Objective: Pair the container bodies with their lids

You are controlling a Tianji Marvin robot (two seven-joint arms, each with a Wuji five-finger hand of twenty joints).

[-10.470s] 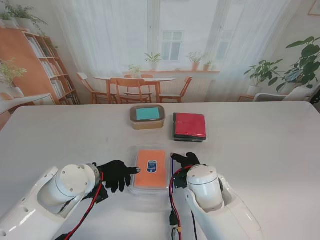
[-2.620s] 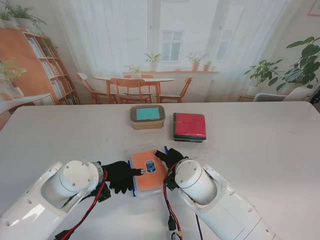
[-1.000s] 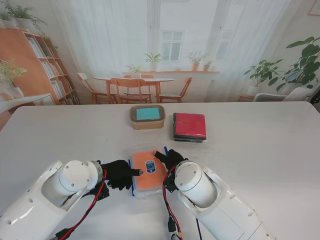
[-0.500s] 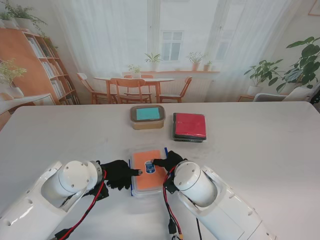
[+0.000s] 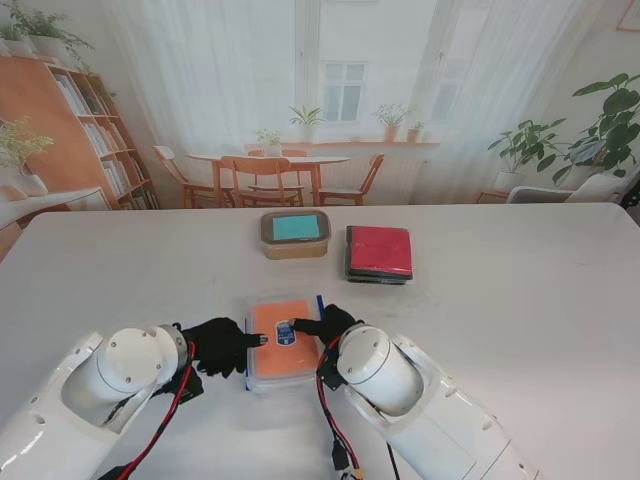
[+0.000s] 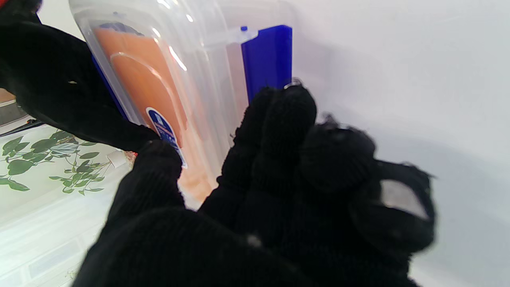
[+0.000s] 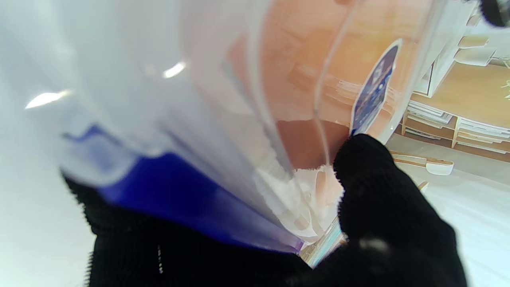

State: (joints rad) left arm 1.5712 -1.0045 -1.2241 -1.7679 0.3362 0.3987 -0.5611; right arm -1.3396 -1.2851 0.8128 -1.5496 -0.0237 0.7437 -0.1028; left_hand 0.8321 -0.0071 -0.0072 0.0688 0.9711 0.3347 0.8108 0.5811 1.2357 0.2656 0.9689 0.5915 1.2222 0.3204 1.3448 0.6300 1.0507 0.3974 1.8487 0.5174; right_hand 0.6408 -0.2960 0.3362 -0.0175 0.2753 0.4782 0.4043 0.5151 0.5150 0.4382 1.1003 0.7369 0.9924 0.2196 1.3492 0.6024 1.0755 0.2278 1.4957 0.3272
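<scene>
Container [image 5: 283,343] has slid left since half a second ago; left hand [image 5: 222,345] and right hand [image 5: 322,324] clamp its lid [image 6: 147,99]. I judge sealing underway.

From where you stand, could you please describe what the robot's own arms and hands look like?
Both arms are glossy white, with rounded, bulbous shells. The left arm and right arm each end in a five-finger hand in a black knitted glove: the left hand and the right hand. Red and black cables run loose along each wrist. No markings are visible on the shells.
</scene>
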